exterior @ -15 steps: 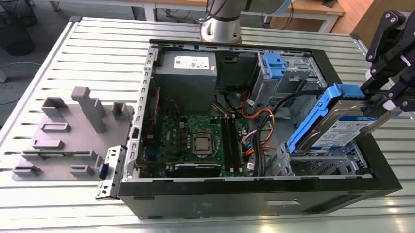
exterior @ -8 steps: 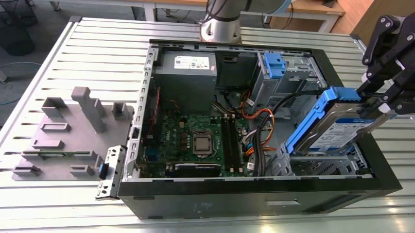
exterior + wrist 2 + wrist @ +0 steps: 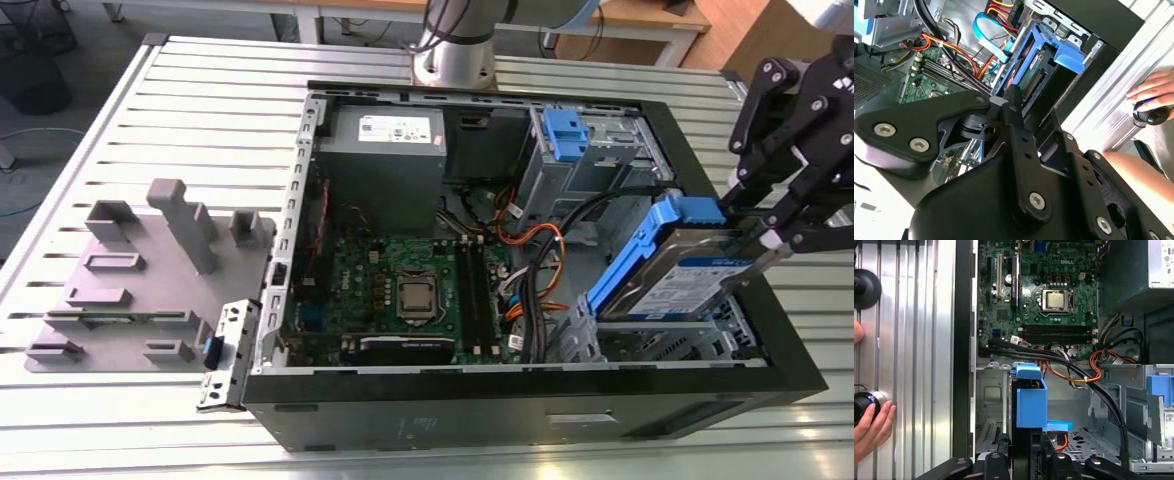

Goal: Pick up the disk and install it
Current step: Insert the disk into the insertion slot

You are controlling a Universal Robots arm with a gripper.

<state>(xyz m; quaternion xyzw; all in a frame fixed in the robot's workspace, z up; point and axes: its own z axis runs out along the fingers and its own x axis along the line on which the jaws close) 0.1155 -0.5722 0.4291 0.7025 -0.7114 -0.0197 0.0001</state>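
The disk (image 3: 687,275) bears a white-and-blue label on its face and blue rails along its sides; the power supply (image 3: 387,135) has a white sticker; the claw (image 3: 763,238) is clamped on the disk's upper end, holding it tilted over the drive bay (image 3: 654,340) inside the open computer case (image 3: 534,410), at the exterior view's right.

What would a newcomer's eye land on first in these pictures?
The pincer gripping the blue-railed disk, tilted over the open case at the exterior view's right. Then the green motherboard on the case floor, and a hand on a black knob outside it in the first wrist view.
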